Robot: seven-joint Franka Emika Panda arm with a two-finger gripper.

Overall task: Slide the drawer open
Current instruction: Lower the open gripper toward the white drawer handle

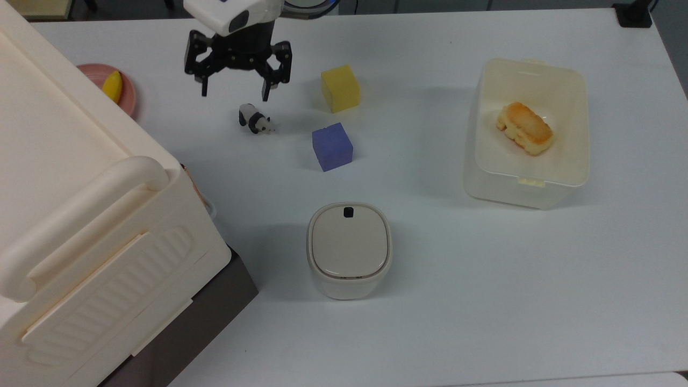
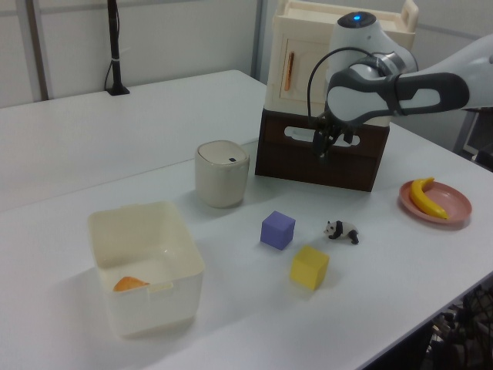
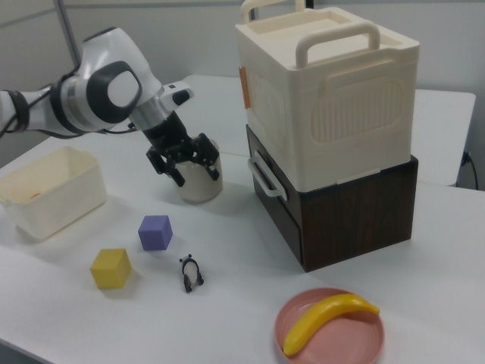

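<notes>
So the gripper (image 1: 234,95) is hanging in the air with its two fingers spread wide apart, not gripping anything. In the top view it's sitting just above the little panda toy (image 1: 256,120), between the pink plate (image 1: 128,92) with the banana (image 1: 112,86) and the yellow cube (image 1: 339,87).

The drawer (image 3: 274,199) is sitting in the dark brown cabinet (image 3: 356,211) underneath the big cream box (image 3: 333,97). In the right view its thin white loop handle (image 3: 261,177) is sticking out toward the arm, and the gripper (image 3: 186,167) is hovering off to the right view's left of it, clearly apart from the handle, in front of the small lidded bin (image 3: 198,184). The drawer front is looking about flush with the cabinet, so not pulled out.

In the left view the gripper (image 2: 325,147) is lining up in front of the brown cabinet face.

Rest of the table: a purple cube (image 1: 332,146) sitting near the yellow one, and an open cream tub (image 1: 525,177) holding a piece of bread (image 1: 524,128) over at the top view's right.
</notes>
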